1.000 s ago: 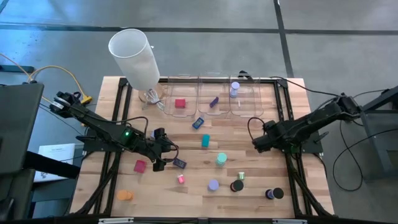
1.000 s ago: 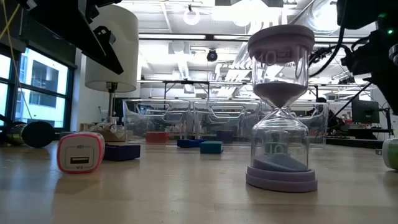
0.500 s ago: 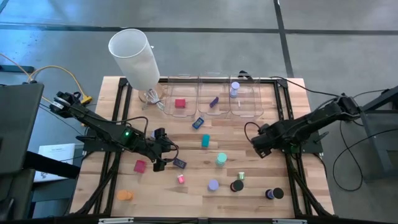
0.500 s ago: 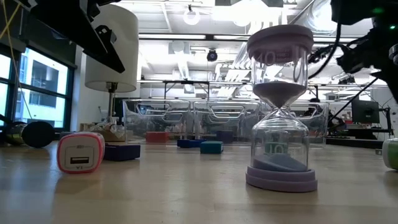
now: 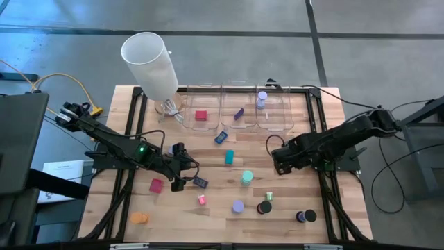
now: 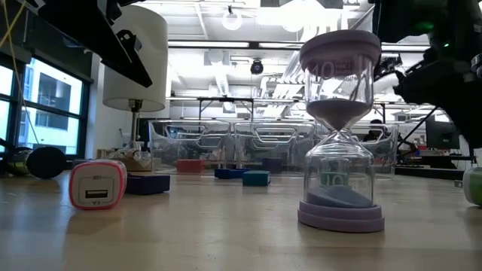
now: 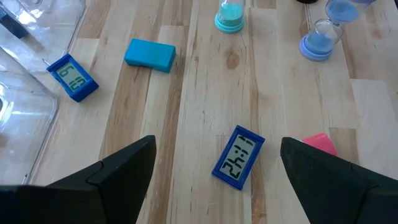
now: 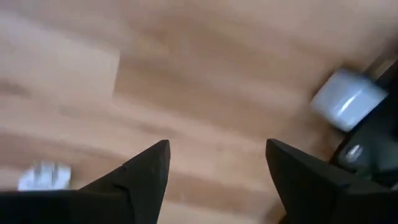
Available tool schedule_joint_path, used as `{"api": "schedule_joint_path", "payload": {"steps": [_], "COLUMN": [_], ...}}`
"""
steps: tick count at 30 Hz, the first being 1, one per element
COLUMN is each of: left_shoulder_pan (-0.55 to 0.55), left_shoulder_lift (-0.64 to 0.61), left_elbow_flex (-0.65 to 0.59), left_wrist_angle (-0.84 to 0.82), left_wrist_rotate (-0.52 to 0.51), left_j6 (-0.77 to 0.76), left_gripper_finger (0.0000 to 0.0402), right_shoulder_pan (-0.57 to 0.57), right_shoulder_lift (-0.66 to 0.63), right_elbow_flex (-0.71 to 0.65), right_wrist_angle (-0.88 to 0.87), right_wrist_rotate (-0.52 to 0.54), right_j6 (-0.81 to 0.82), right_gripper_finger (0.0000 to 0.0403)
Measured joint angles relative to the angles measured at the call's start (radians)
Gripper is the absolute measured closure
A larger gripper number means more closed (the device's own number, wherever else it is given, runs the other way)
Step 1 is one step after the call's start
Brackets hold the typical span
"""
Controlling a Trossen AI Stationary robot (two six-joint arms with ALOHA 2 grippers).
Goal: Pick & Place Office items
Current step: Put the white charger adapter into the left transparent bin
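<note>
On the wooden surface, the left tool hovers with fingers spread over a blue digital clock at lower centre. The right tool sits right of centre, spread and empty, near the teal hourglass.

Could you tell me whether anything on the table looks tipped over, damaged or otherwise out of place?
Nothing looks spilled or broken. The one oddity is the tall white cylinder at the table's back left corner: from above it appears to lean well outward over the edge. The small clock between the left hand's open fingers merely lies skewed to the wood grain.
</note>
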Motion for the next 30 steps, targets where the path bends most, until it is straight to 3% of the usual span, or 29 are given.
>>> {"api": "schedule_joint_path", "payload": {"steps": [5,17,30], "left_shoulder_pan": [0.0,0.0,0.019], "left_shoulder_lift": [0.0,0.0,0.0], "left_elbow_flex": [-0.001,-0.007,-0.007], "left_wrist_angle": [0.0,0.013,0.028], "left_wrist_rotate": [0.0,0.0,0.0], "left_j6": [0.011,0.017,0.045], "left_gripper_finger": [0.0064,0.0064,0.0064], "right_shoulder_pan": [0.022,-0.052,-0.14], "right_shoulder_lift": [0.06,0.214,0.235], "right_elbow_flex": [0.0,0.0,0.003], "right_wrist_angle": [-0.001,0.006,-0.213], "right_wrist_rotate": [-0.103,-0.108,-0.101], "right_j6": [-0.144,-0.63,-0.732], "right_gripper_finger": [0.0148,0.0148,0.0148]}}
